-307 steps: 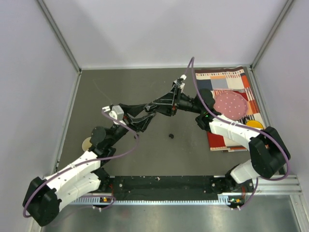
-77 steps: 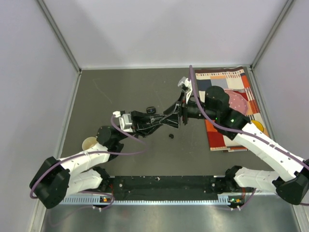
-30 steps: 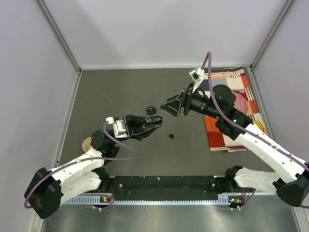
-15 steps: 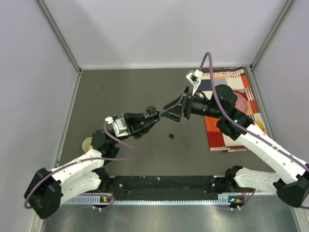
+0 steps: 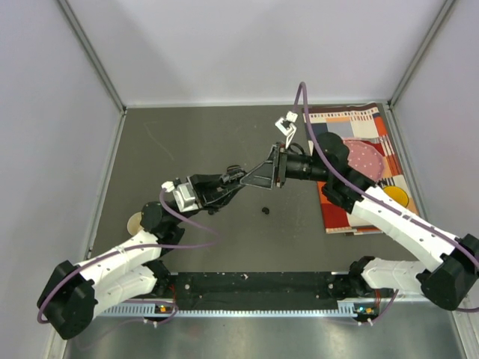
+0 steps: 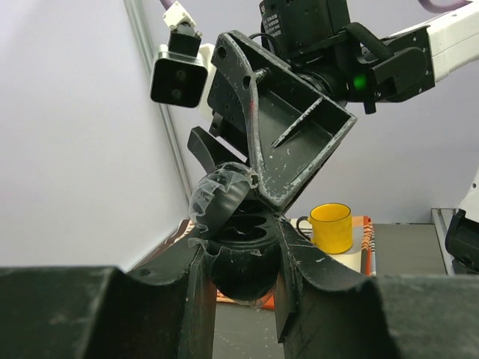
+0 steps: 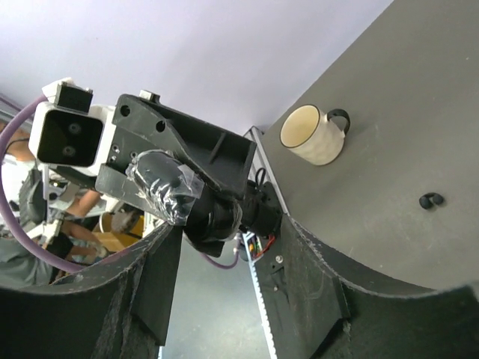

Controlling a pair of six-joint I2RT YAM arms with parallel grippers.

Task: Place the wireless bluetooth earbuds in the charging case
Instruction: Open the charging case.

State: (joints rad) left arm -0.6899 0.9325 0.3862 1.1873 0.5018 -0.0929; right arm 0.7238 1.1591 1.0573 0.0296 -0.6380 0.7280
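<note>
L gripper (image 6: 241, 247) is clamping the open case (image 6: 239, 273). R gripper (image 7: 232, 223) is spread wide, gripping nothing, tips by the case lid. One earbud (image 5: 264, 210) is lying on the table (image 5: 187, 142).

Middle crowded, far side open.
The left gripper (image 5: 230, 179), clamped on the case (image 6: 239, 269), meets the spread right gripper (image 5: 252, 179) tip to tip mid-table. An earbud (image 5: 265, 210) lies just nearside of them, a cream mug (image 5: 135, 222) beside the left arm (image 5: 127, 256), a mat (image 5: 346, 123) at the right edge. The far table (image 5: 187, 142) is bare.
</note>
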